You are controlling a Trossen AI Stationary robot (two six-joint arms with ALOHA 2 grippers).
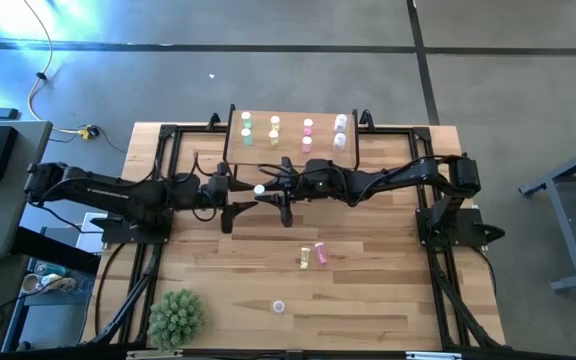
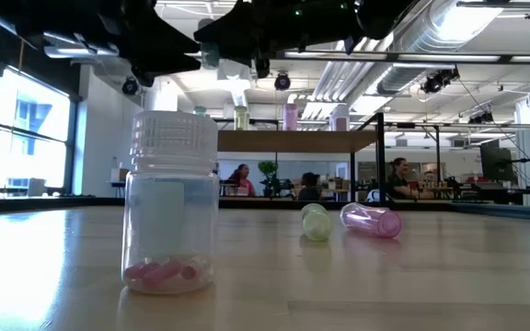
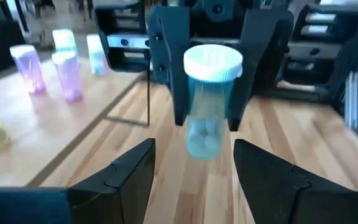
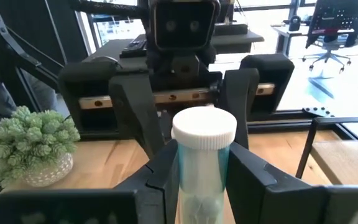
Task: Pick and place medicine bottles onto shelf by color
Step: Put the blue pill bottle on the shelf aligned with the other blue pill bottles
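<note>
Mid-task handover above the tabletop (image 1: 388,290). The right end effector (image 4: 199,186) is closed on a pale blue-green, white-capped bottle (image 4: 202,163), held upright in the air just near of the shelf (image 1: 290,157), at about the middle of the tabletop's width. The left end effector (image 3: 191,171) faces it with fingers spread wide to either side of the same bottle and not touching it. In the high view the two arms meet tip to tip, the white cap (image 1: 259,189) showing between them.

Progress, as judged from the frames: the shelf, at the far edge of the tabletop, carries four colour columns of upright bottles, from left to right green (image 1: 247,128), yellow (image 1: 274,130), pink (image 1: 308,133) and whitish-lavender (image 1: 340,130); each column appears to hold two. Sorting therefore looks well advanced.

Remaining: the held bottle, not yet placed; a yellow-green bottle (image 1: 306,257) and a pink bottle (image 1: 320,252), both lying on their sides next to each other, right of centre; and a clear bottle (image 2: 169,204) standing upright near the near edge, with pink pills at its bottom. A spiky plant (image 1: 176,318) sits at the near left corner, apart from the work. People sit in the room beyond the far edge.
</note>
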